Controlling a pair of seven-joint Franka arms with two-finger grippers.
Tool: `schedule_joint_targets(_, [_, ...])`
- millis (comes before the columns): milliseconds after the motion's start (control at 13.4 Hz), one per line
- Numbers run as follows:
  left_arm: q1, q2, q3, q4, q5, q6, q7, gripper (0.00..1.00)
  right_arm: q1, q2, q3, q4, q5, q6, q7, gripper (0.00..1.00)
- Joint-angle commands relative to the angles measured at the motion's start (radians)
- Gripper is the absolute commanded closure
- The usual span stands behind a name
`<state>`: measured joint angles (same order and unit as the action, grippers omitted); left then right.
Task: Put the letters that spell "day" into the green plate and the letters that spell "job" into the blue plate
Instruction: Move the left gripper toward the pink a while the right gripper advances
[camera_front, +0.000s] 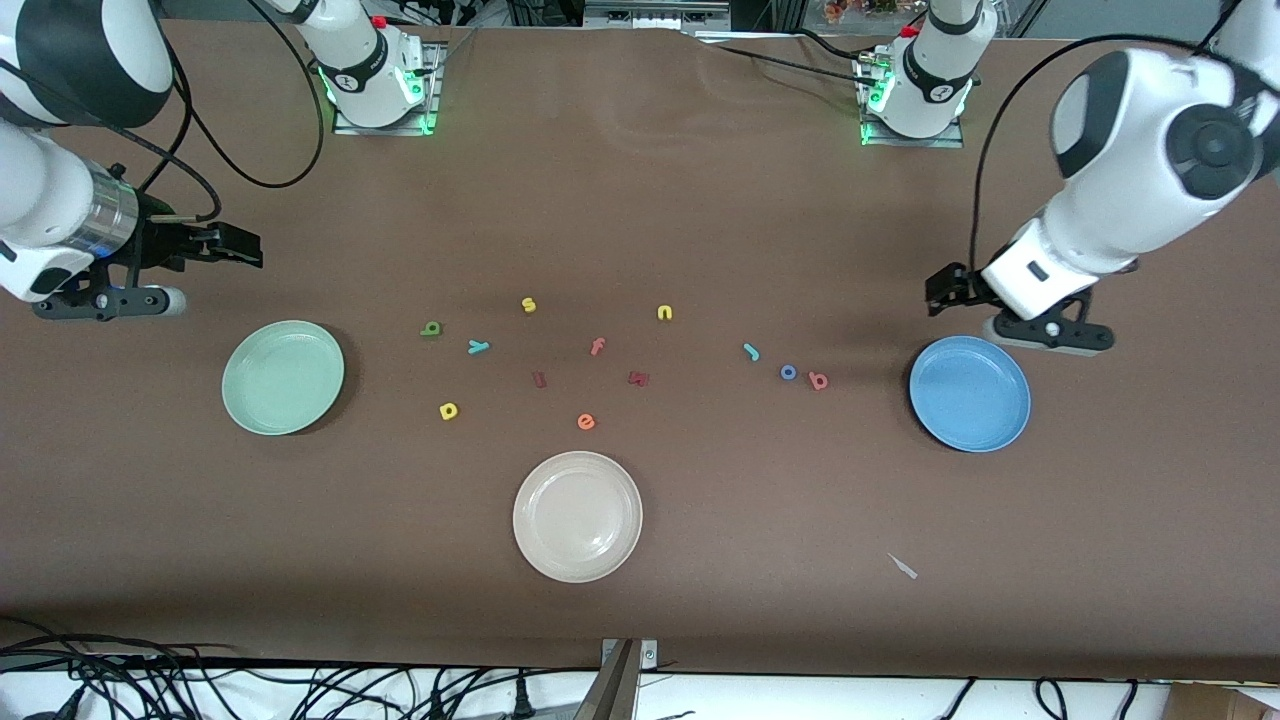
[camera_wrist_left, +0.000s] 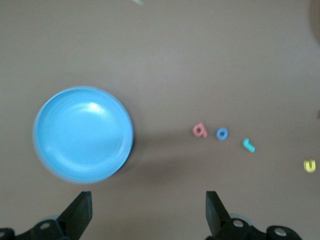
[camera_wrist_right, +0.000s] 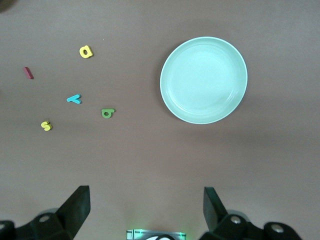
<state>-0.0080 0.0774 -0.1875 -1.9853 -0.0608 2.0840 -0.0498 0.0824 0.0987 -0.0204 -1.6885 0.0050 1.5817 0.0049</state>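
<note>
Left gripper (camera_wrist_left: 147, 212): fingers spread wide, holding nothing, over bare table beside the blue plate (camera_front: 969, 393). Right gripper (camera_wrist_right: 145, 210): likewise spread and empty, near the green plate (camera_front: 283, 377). Only the front view shows the cream plate (camera_front: 577, 516). Yellow d (camera_front: 448, 410), green a (camera_front: 431, 328), teal y (camera_front: 478, 346) lie near the green plate; teal j (camera_front: 751, 351), blue o (camera_front: 788, 372), salmon b (camera_front: 818, 380) near the blue one. Both plates empty.

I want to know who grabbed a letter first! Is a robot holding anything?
No, nothing is held. The left tool hangs open beside the blue plate; the right tool hangs open near the green plate.
</note>
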Motion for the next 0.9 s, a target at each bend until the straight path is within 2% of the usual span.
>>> schedule_joint_targets(0, [-0.049, 0.063, -0.004, -0.075, -0.027, 0.172, 0.015, 0.00, 0.002, -0.017, 0.016, -0.046, 0.009, 0.038, 0.015, 0.00])
schedule_joint_targets(149, [-0.075, 0.094, -0.004, -0.070, -0.027, 0.177, 0.016, 0.00, 0.003, -0.020, 0.027, -0.081, 0.004, 0.084, 0.041, 0.00])
schedule_joint_targets(448, [-0.093, 0.148, -0.004, -0.063, -0.021, 0.179, 0.018, 0.00, 0.004, -0.024, 0.091, -0.166, 0.006, 0.190, 0.121, 0.00])
schedule_joint_targets(672, [-0.102, 0.270, 0.006, -0.021, -0.016, 0.183, 0.018, 0.00, 0.004, -0.030, 0.144, -0.252, 0.006, 0.296, 0.194, 0.00])
schedule_joint_targets(821, [-0.125, 0.314, 0.032, -0.004, -0.017, 0.226, 0.030, 0.00, 0.004, -0.034, 0.169, -0.304, 0.006, 0.363, 0.237, 0.00])
